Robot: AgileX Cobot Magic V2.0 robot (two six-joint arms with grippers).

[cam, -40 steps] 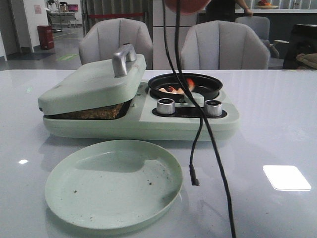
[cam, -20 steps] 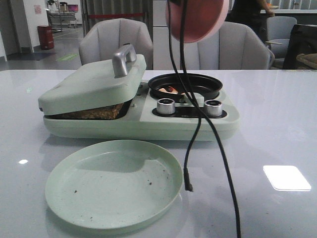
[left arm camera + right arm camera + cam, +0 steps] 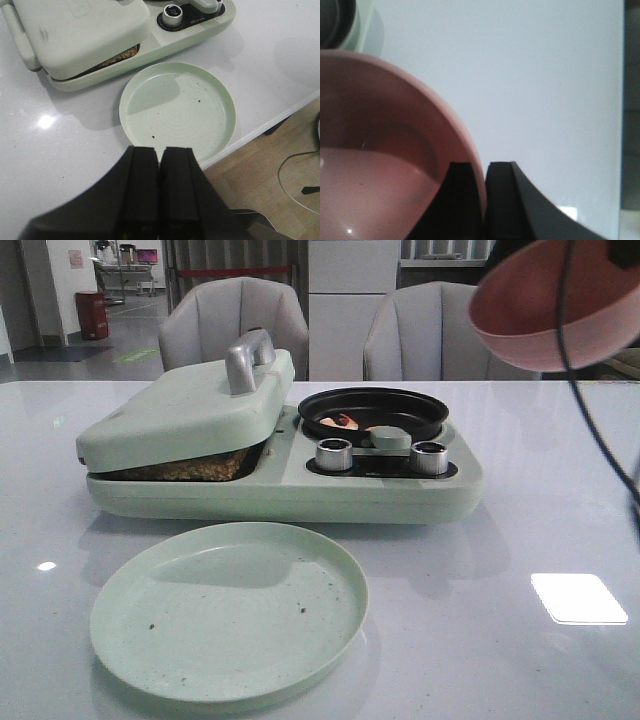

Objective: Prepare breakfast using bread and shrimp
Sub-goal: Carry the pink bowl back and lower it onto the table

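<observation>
Pinching the pink bowl (image 3: 395,165) rim, right tool (image 3: 484,200); left tool (image 3: 160,200) pressed together.

The table (image 3: 560,490) is seen low and level from the front view, looking forward past the green cooker (image 3: 280,480) to the chairs; the green plate (image 3: 228,610) lies nearest. The same plate (image 3: 177,111) and cooker (image 3: 75,40) are looked down on steeply from the left wrist view; the pink bowl (image 3: 380,170), seen high at the right from the front (image 3: 555,305), is viewed very closely from the right wrist.
</observation>
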